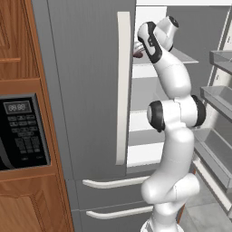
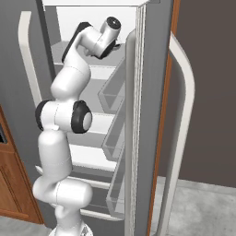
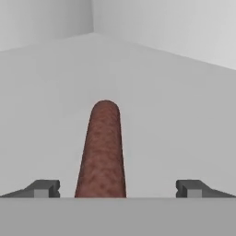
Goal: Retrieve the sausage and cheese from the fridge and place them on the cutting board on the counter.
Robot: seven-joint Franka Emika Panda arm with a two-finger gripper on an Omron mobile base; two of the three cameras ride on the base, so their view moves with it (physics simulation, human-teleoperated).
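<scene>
The end effector (image 3: 117, 189) is spread wide, nothing gripped — the sausage (image 3: 102, 152) lies between its tips on the fridge shelf (image 3: 175, 120); it should be centred and lowered before closing.

Kitchen: open fridge (image 1: 86, 90), built-in microwave (image 1: 22, 131), wood cabinets (image 1: 27, 199).

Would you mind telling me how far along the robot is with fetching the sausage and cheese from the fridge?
Done: the fridge stands with its right door open and the arm is reaching onto an upper shelf. In hand: the gripper is open with the sausage lying between its fingertips, not yet gripped. Left: closing on the sausage, carrying it to the cutting board, then fetching the cheese.
</scene>
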